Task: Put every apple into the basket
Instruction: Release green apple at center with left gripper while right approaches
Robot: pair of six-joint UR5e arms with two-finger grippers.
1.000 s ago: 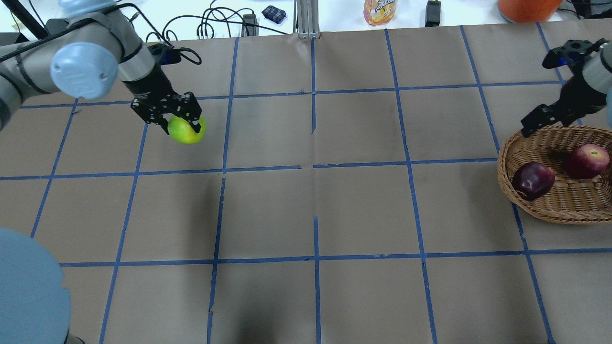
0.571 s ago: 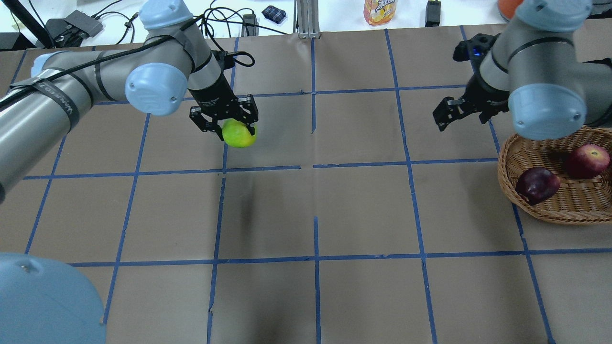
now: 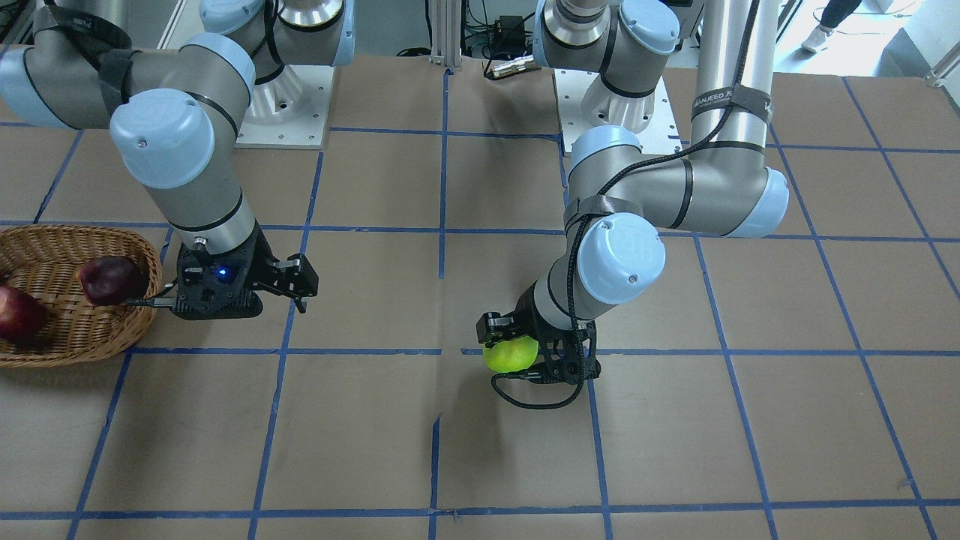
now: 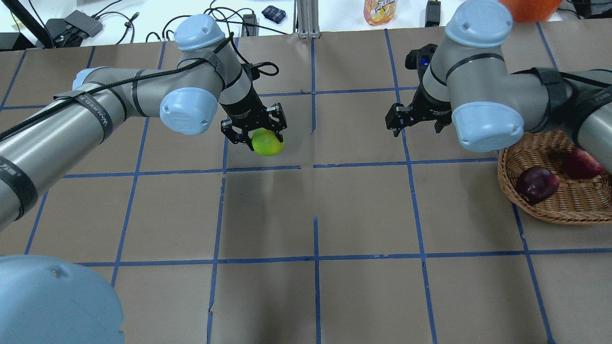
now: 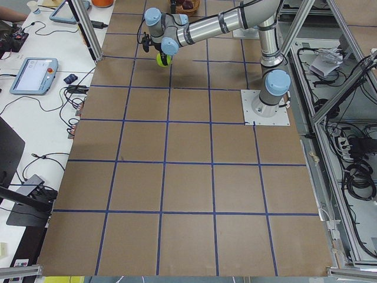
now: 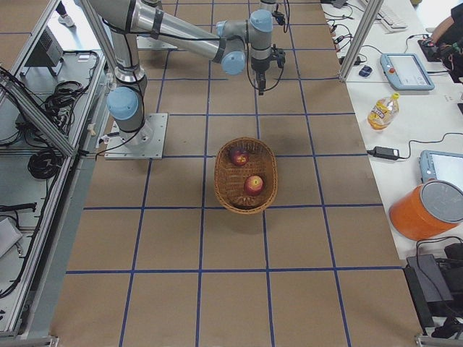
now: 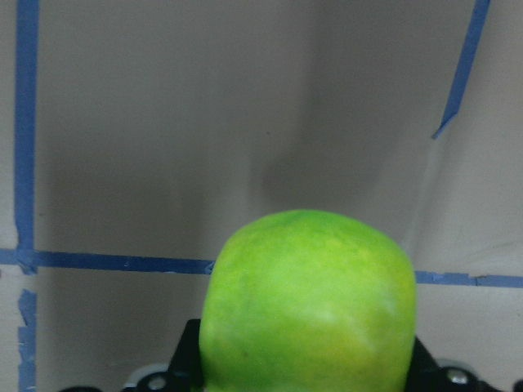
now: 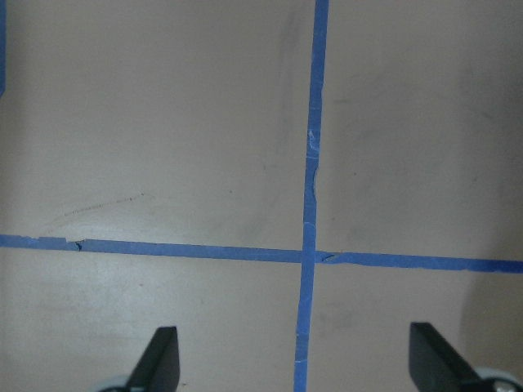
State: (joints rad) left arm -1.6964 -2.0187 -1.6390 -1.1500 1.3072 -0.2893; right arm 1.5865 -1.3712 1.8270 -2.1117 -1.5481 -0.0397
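- The left gripper (image 4: 257,131) is clamped on the bright yellow-green round apple (image 4: 268,143) and holds it off the brown paper-covered table (image 4: 363,210), which is marked with a grid of blue tape.
- In the left wrist view the green apple (image 7: 309,302) fills the lower middle, with its soft shadow on the paper beyond it.
- The right gripper (image 4: 414,125) hangs with its fingers (image 8: 159,361) spread wide and nothing between them, above a crossing of two tape lines.
- It sits between the held apple and the oval, shallow basket of woven light-brown wicker (image 4: 508,184).
- The basket lies in the table's right half.
- Inside it are a dark maroon-purple apple (image 4: 536,184), near the rim towards the table's middle, and a red apple with a yellowish stem end (image 6: 253,185). The two are close but not touching.
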